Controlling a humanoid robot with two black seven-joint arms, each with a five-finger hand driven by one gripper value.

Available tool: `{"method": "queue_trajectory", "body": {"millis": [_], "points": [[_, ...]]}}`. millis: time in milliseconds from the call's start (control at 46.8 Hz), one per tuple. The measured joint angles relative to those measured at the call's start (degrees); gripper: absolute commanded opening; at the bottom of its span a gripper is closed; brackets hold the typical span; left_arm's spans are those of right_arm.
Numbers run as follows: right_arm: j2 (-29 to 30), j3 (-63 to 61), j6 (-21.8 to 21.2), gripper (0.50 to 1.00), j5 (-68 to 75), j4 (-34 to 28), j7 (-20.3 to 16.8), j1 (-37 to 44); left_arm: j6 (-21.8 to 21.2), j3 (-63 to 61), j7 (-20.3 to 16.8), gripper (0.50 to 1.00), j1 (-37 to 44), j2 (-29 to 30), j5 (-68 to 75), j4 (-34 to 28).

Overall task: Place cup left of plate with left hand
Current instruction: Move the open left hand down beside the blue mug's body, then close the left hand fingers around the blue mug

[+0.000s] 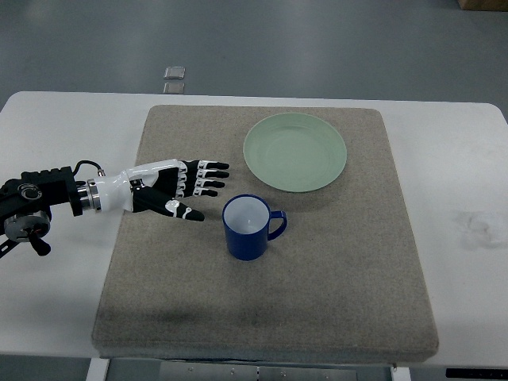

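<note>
A blue cup point(249, 228) with a white inside stands upright on the mat, its handle pointing right, just below the left part of the pale green plate point(295, 152). My left hand point(205, 190) comes in from the left edge and hovers a short way left of the cup, fingers spread and straight, thumb lowest, holding nothing. A small gap separates the thumb tip from the cup's rim. The right arm is out of sight.
A grey-brown mat point(333, 278) covers most of the white table point(460, 159). Grey floor lies beyond the far edge, with two small floor plates point(174, 79) in it.
</note>
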State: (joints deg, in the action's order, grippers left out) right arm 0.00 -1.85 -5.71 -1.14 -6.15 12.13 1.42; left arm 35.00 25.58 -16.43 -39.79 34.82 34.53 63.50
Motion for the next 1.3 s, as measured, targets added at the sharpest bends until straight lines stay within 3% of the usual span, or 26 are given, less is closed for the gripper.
{"method": "queue_trajectory", "body": {"millis": [1305], "points": [[0.0,0.0,0.0,0.932,-0.01,0.0,0.0,-0.01,0.0,0.74,-0.79,0.99,2.26,-3.26,5.07,4.16]]}}
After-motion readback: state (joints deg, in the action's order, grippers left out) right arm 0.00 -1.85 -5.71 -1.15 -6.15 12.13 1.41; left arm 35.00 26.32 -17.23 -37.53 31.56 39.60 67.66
